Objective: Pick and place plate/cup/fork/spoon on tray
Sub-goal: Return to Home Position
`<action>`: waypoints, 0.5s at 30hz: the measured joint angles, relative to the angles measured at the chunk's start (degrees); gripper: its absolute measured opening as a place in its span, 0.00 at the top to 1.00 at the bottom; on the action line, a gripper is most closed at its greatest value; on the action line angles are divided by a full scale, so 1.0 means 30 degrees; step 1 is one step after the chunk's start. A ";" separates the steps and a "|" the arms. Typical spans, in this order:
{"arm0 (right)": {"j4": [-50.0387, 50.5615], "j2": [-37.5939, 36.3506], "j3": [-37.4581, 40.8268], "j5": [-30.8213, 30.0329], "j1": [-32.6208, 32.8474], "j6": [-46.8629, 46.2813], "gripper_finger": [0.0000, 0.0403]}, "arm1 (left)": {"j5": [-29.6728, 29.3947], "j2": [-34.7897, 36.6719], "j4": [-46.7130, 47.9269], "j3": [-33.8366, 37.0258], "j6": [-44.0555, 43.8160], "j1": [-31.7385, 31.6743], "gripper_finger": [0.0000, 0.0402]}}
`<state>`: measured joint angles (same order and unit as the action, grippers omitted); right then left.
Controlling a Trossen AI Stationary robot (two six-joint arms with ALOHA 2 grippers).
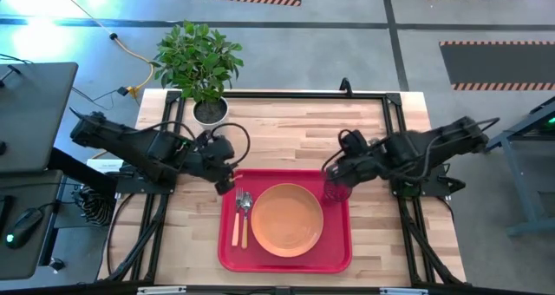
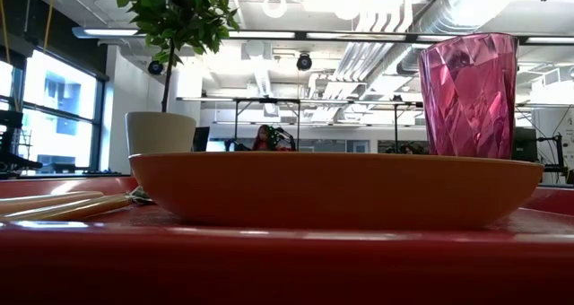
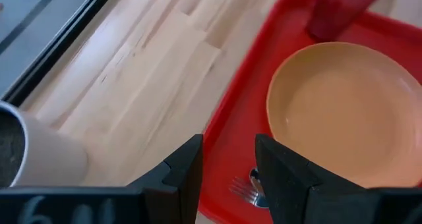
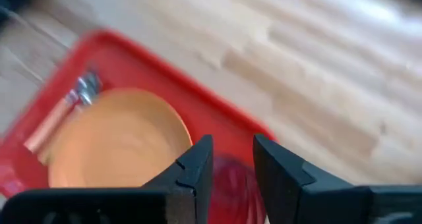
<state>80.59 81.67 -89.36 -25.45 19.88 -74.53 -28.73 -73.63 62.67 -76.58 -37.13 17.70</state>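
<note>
High view: the tray [image 1: 284, 257] lies at the near middle of the table [image 1: 381, 121], carrying the plate [image 1: 287, 219] at its centre, the fork [image 1: 238, 215] and the spoon [image 1: 246, 215] side by side along its left edge, and the cup [image 1: 336, 191] in its far right corner. The left gripper [image 1: 227, 182] hangs over the tray's far left corner; the right gripper [image 1: 334, 172] sits just beyond the cup. A potted plant [image 1: 202, 69] stands at the far left. Low view: the cup stands upright behind the plate; both grippers just show at the top edge. Left wrist view: the left gripper's fingers [image 3: 186, 171] stand parted with nothing between them, above the tray's edge near the fork tines. Right wrist view: the right gripper's fingers [image 4: 195, 165] are likewise parted and empty, the cup directly below them. Judgement: all four items appear placed, so the step in hand is withdrawal. It is done well by lifting the right gripper straight up before pulling back, since the light cup would tip at any sideways brush; the left arm should clear the cutlery likewise.
</note>
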 joint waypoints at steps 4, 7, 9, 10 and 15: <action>-0.0044 0.0000 -0.1713 -0.2487 0.0000 0.1833 0.75 | -0.0024 0.0776 -0.2267 0.1486 0.0717 0.0898 0.68; -0.0079 0.0000 -0.2917 -0.3687 0.0008 0.3024 0.75 | 0.1091 0.1919 -0.6149 0.3856 0.2161 0.1522 0.68; -0.0079 0.0000 -0.3639 -0.3819 0.0015 0.3934 0.75 | 0.2359 0.2818 -0.9132 0.5681 0.3100 0.1751 0.68; -0.0072 0.0000 -0.3954 -0.3744 0.0015 0.4385 0.75 | 0.2950 0.3251 -1.0587 0.6557 0.3462 0.1821 0.68; 0.0124 0.0007 -0.5404 -0.3605 0.0000 0.6880 0.75 | 0.4209 0.5604 -1.6010 1.0637 0.4668 0.2071 0.68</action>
<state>80.96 81.69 -105.58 -36.26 19.88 -53.90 -16.10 -56.82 14.65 -44.66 -23.12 23.91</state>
